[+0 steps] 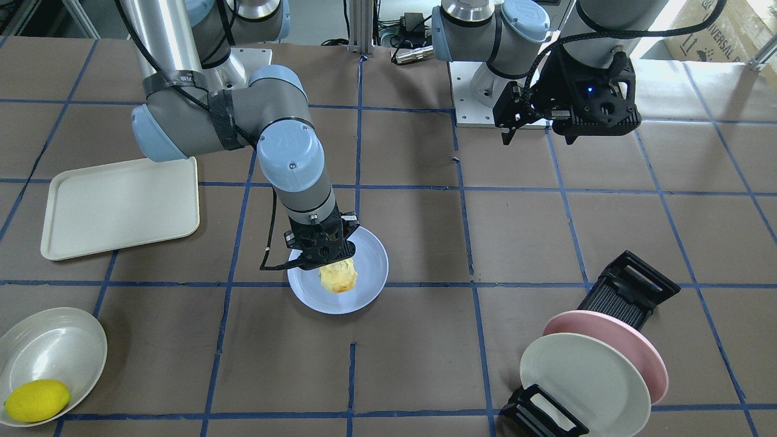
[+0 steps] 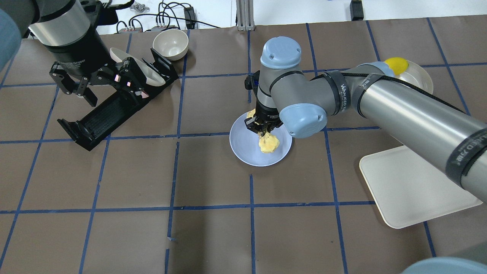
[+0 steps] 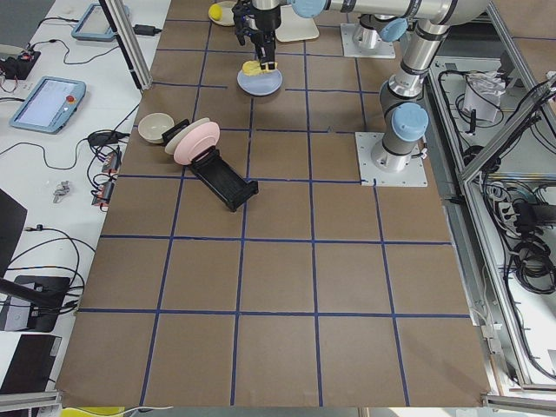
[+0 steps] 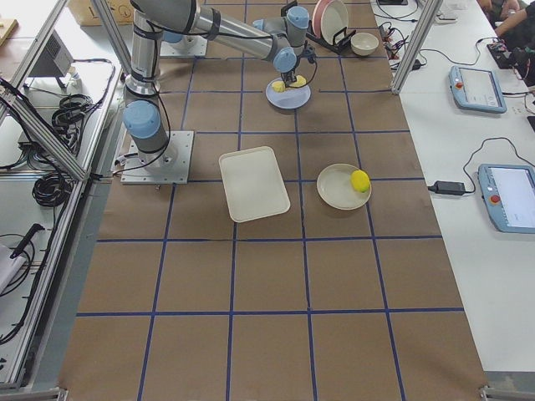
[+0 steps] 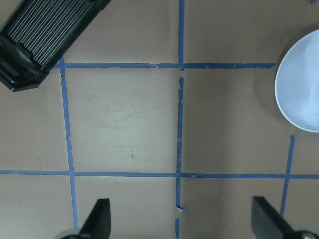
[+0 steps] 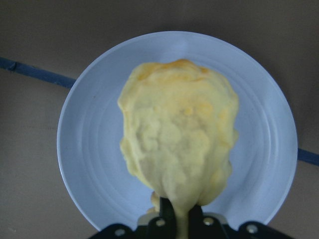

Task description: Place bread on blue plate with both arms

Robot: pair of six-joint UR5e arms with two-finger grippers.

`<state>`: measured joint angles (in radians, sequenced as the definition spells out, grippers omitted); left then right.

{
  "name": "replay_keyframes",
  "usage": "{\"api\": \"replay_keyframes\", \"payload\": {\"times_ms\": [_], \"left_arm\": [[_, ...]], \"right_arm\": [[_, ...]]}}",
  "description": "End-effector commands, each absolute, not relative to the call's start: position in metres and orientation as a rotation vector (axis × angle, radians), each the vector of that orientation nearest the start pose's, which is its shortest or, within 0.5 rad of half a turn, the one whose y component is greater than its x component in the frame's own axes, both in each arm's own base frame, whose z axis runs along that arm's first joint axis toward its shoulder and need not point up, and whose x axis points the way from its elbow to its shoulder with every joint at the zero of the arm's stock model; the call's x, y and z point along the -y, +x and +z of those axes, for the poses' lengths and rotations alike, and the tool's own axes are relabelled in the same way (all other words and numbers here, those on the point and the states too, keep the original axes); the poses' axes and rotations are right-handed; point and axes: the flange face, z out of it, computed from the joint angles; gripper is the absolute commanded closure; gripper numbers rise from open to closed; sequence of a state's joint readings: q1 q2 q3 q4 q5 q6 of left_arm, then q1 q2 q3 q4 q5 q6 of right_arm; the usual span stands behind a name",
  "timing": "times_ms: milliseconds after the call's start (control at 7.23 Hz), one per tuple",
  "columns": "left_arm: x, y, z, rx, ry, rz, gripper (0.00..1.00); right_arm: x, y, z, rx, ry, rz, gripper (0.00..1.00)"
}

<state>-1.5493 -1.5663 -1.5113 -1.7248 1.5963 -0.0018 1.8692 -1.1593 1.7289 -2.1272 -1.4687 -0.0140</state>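
Note:
The bread (image 1: 339, 277) is a pale-yellow bumpy loaf hanging over the blue plate (image 1: 371, 261) near the table's middle. My right gripper (image 1: 326, 258) is shut on the bread's near end from above. In the right wrist view the bread (image 6: 177, 149) covers the middle of the blue plate (image 6: 84, 149), with my gripper (image 6: 174, 221) pinching its lower end. I cannot tell whether the bread touches the plate. My left gripper (image 2: 78, 91) is open and empty, high over bare table beside the dish rack; its fingertips (image 5: 99, 214) show spread wide.
A black dish rack (image 1: 628, 291) holds a pink plate (image 1: 643, 346) and a cream plate (image 1: 583, 376). A cream tray (image 1: 121, 206) lies beside my right arm. A white dish (image 1: 54, 346) holds a lemon (image 1: 36, 400). A small bowl (image 2: 171, 43) stands at the far edge.

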Motion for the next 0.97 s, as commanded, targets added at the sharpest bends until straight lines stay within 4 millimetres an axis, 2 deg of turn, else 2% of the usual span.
{"api": "replay_keyframes", "payload": {"times_ms": [0, 277, 415, 553, 830], "left_arm": [[0.484, -0.12, 0.504, -3.11, -0.036, 0.139, 0.0], [0.484, -0.12, 0.503, -3.11, -0.036, 0.141, 0.0], [0.483, -0.12, 0.504, -3.111, -0.046, 0.136, 0.0], [0.484, -0.12, 0.504, -3.11, -0.048, 0.134, 0.0], [0.484, -0.12, 0.504, -3.11, -0.048, 0.132, 0.0]], "right_arm": [[0.547, 0.313, 0.225, -3.002, -0.506, -0.066, 0.0], [0.55, 0.309, 0.228, -3.006, -0.502, -0.082, 0.0], [0.558, 0.29, 0.235, -3.015, -0.464, -0.092, 0.0], [0.564, 0.264, 0.254, -3.026, -0.461, -0.134, 0.0], [0.55, 0.216, 0.314, -3.058, -0.438, -0.114, 0.0]]}}
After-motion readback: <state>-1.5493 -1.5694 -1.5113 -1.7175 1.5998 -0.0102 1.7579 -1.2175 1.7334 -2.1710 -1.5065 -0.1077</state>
